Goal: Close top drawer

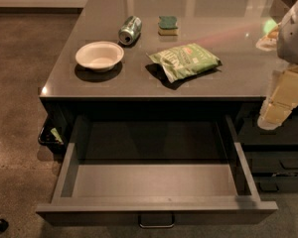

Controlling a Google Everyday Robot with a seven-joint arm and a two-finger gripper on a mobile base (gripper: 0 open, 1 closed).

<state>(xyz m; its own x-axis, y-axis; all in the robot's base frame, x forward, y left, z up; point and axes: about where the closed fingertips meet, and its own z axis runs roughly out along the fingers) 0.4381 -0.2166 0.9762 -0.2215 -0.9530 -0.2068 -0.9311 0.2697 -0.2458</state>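
Top drawer (154, 203) gapes open, down-left of the gripper (277, 108) (can't tell its state). I'd push the front squarely near the handle (156, 222).

Your top drawer (154, 180) stands wide open: shallow, dark grey, plain inside, a metal loop handle (156, 221) centred on its flat front. Your gripper (274, 114) hangs just off its right rear corner.
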